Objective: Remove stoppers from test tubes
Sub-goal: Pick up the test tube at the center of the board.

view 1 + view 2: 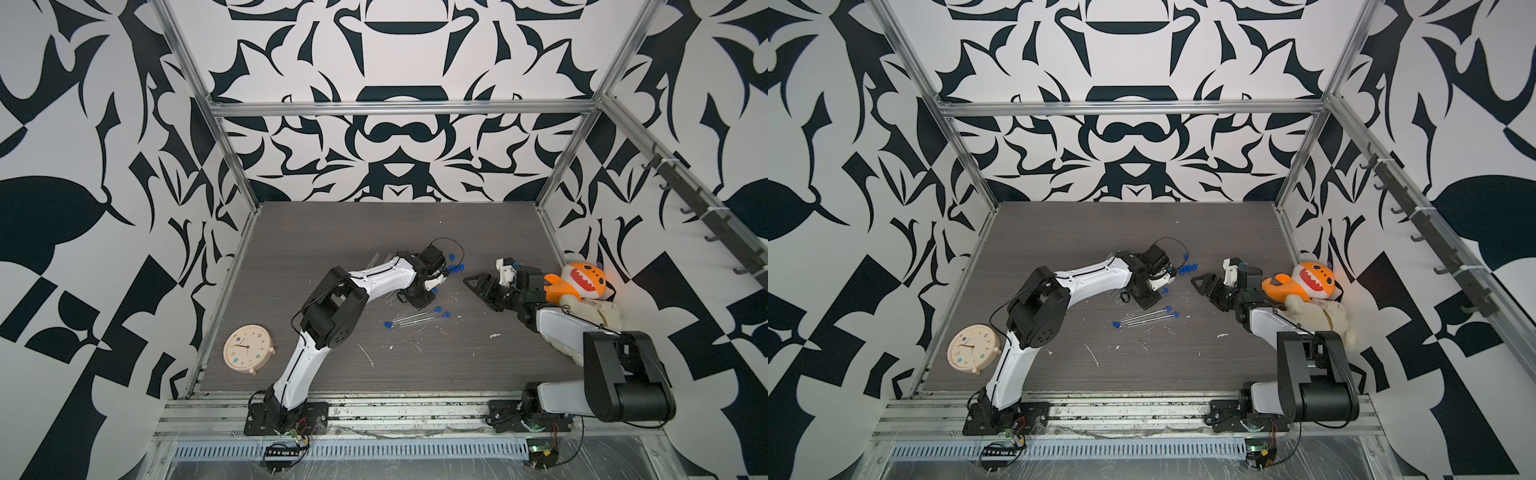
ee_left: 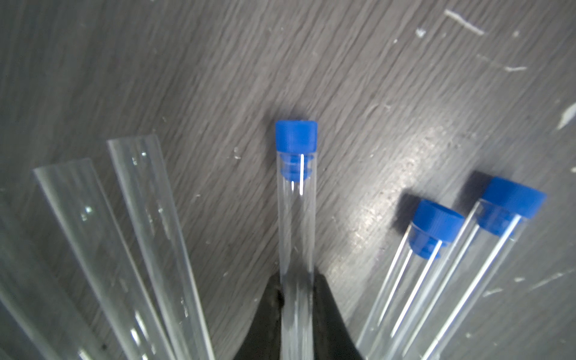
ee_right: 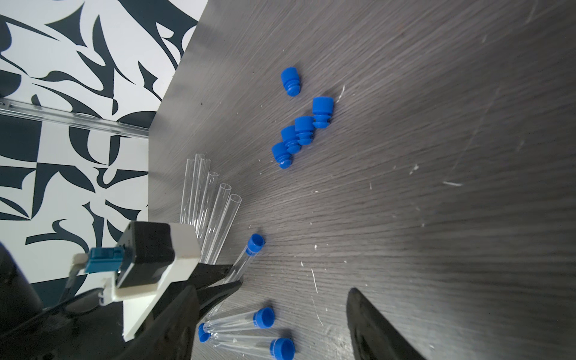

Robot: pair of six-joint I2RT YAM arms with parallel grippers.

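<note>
My left gripper (image 2: 296, 280) is shut on a clear test tube (image 2: 296, 224) whose end carries a blue stopper (image 2: 296, 135). The same tube's stopper (image 3: 256, 243) shows in the right wrist view, and the left gripper (image 1: 417, 297) sits mid-table in both top views. Stoppered tubes (image 1: 415, 319) (image 1: 1146, 318) lie just in front of it. Several open tubes (image 3: 215, 202) (image 2: 140, 233) lie beside the gripper. Loose stoppers (image 3: 299, 131) (image 1: 455, 268) cluster behind it. My right gripper (image 1: 473, 286) (image 3: 272, 299) stands open and empty to the right of the tubes.
A cream clock (image 1: 248, 348) stands at the front left of the dark wood-grain table (image 1: 374, 232). An orange plush (image 1: 582, 282) and a white plush (image 1: 598, 316) lie against the right wall behind my right arm. White flecks (image 1: 365, 353) dot the table.
</note>
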